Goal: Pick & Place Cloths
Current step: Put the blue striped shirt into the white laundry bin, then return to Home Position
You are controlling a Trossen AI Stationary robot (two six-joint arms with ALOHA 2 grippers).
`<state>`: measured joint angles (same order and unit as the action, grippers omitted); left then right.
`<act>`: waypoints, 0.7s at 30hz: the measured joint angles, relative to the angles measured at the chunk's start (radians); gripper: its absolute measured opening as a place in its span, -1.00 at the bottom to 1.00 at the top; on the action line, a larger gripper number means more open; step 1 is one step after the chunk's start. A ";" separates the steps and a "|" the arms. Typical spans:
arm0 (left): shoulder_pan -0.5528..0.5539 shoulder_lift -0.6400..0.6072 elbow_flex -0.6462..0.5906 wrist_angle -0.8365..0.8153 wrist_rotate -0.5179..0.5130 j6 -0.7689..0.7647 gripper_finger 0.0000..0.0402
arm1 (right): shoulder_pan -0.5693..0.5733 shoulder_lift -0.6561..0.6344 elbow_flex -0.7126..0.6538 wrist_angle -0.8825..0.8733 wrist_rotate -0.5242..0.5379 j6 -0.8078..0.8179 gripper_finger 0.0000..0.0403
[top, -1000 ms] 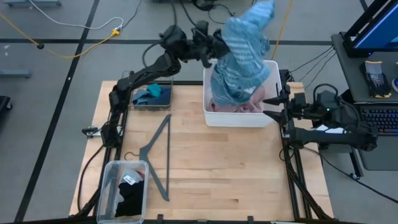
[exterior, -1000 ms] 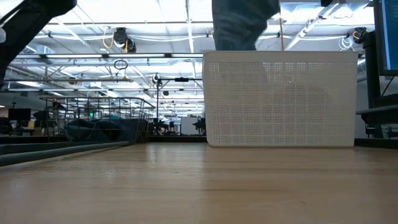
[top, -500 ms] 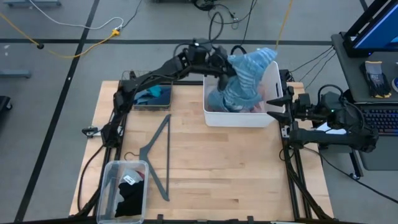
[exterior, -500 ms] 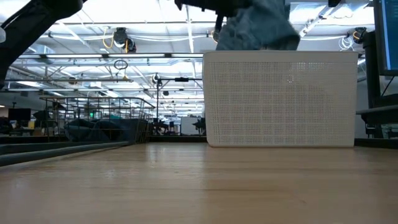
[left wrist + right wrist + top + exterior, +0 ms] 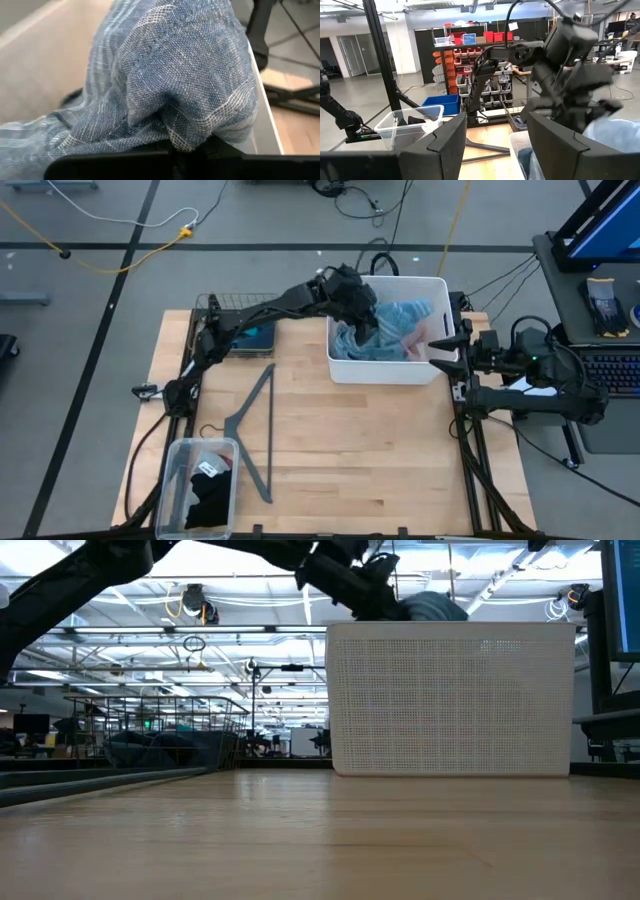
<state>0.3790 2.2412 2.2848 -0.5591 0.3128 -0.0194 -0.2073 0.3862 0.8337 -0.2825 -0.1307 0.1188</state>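
The large blue-striped towel [image 5: 385,330] lies bunched in the white bin [image 5: 385,372], over a pink cloth [image 5: 415,340]. My left gripper [image 5: 362,315] reaches into the bin's left part from the table's left and is shut on the towel. In the low view the left gripper [image 5: 350,580] sits just above the bin's rim, with a hump of towel [image 5: 432,608] beside it. My right gripper [image 5: 435,352] waits open outside the bin's right wall; in its wrist view the right gripper [image 5: 497,132] faces the left arm. My left gripper [image 5: 172,150] pinches a bunched fold of the blue-striped towel [image 5: 175,135] between its two fingers, several layers gathered. The fingers slant down into the bin from the table's left. The towel rests slack in the bin, humped up in front of the fingers.
A wire basket with teal and navy pieces [image 5: 245,335] stands at the far left, partly under the left arm. A grey hanger [image 5: 255,430] lies mid-table. A clear plastic box [image 5: 200,485] with black cloth sits at the near left corner.
My left gripper has come down from high above the bin to its rim, still shut on the towel. The towel, which hung tall over the bin, has sunk and now lies bunched inside it.
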 joint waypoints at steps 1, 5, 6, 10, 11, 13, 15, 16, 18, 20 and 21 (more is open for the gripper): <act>-0.005 0.003 0.000 -0.013 0.001 0.008 -0.96 | 0.000 0.000 0.000 0.000 0.000 0.000 0.00; -0.022 0.017 0.000 -0.037 0.006 0.040 -0.95 | 0.000 0.000 0.000 0.000 0.000 0.000 0.00; -0.022 0.019 0.000 -0.047 0.007 0.040 -0.91 | 0.000 0.000 0.000 0.000 0.000 0.000 0.00; -0.024 0.041 0.000 -0.033 -0.002 0.036 -0.67 | 0.000 0.000 0.000 0.000 0.000 0.000 0.00; -0.026 0.042 0.000 -0.045 -0.004 0.033 -0.60 | 0.000 0.000 0.000 0.000 0.000 0.000 0.00; -0.031 0.048 0.000 -0.032 -0.010 0.036 -0.45 | 0.000 0.000 0.000 0.000 0.000 0.000 0.00; -0.035 0.048 0.000 -0.034 -0.027 0.037 -0.29 | 0.000 0.000 0.000 0.001 0.000 0.000 0.00; -0.037 0.048 0.000 -0.033 -0.032 0.037 -0.21 | 0.000 0.000 0.000 0.001 0.000 0.000 0.00; -0.037 0.045 0.000 -0.034 -0.047 0.037 -0.04 | 0.000 0.000 0.000 0.001 0.000 0.000 0.00; -0.037 0.039 0.000 -0.036 -0.053 0.037 0.12 | 0.000 0.000 0.000 0.000 0.000 0.000 0.00; -0.036 0.033 0.000 -0.031 -0.053 0.036 0.19 | 0.000 0.000 0.000 0.001 0.000 0.001 0.00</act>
<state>0.3426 2.2744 2.2848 -0.5904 0.2600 0.0171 -0.2075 0.3862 0.8337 -0.2817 -0.1310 0.1197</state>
